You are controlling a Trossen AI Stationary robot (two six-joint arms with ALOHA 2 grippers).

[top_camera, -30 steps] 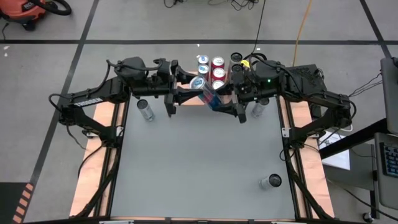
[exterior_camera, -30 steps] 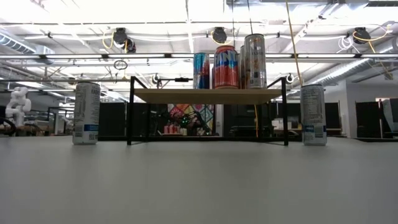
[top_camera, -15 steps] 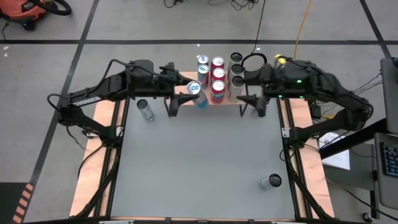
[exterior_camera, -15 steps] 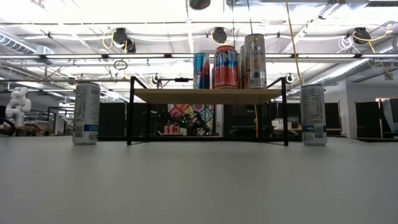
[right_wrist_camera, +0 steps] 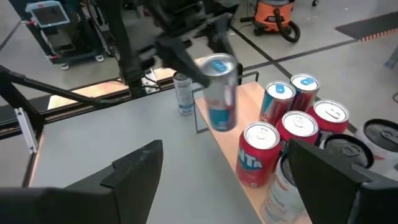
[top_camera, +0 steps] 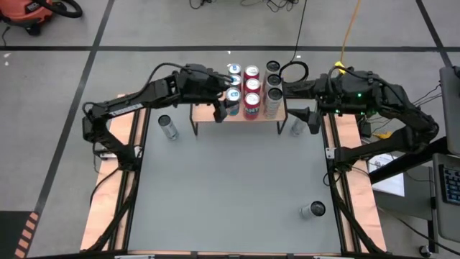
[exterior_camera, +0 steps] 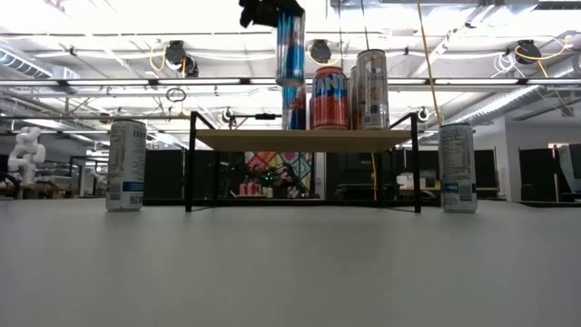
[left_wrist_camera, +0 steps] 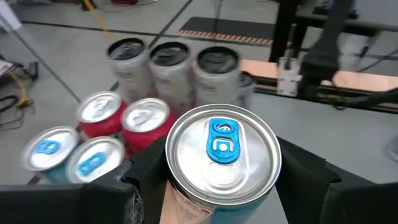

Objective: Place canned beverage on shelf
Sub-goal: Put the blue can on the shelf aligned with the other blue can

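A blue-and-silver canned beverage (exterior_camera: 290,47) hangs upright above the left part of the shelf (exterior_camera: 304,138), with my left gripper (top_camera: 227,104) shut on it. The right wrist view also shows this can (right_wrist_camera: 221,93). The shelf (top_camera: 207,109) stands on its black legs at the table's far edge. Several cans stand on it in rows: blue (top_camera: 235,70), red (top_camera: 251,86) and dark-topped (top_camera: 273,80). My right gripper (top_camera: 307,119) hovers open by the shelf's right end, nothing between its fingers. My left gripper pinches the can's upper wall (left_wrist_camera: 186,205), just under the rim, between its two fingers (left_wrist_camera: 146,180). The fingers reach in from the table's left, slanting a little downward. The can hangs upright below them, lifted clear above the shelf top.
One silver can (top_camera: 168,127) stands on the table left of the shelf and another (top_camera: 297,127) right of it. A third can (top_camera: 313,209) is near the right front corner. Pale side boards with black rails (top_camera: 118,180) edge the grey table.
My left gripper has carried the can toward the far edge, over the shelf, and down into the low view. The can has gone from tilted to upright. My right gripper has drawn away from the can toward the table's right edge.
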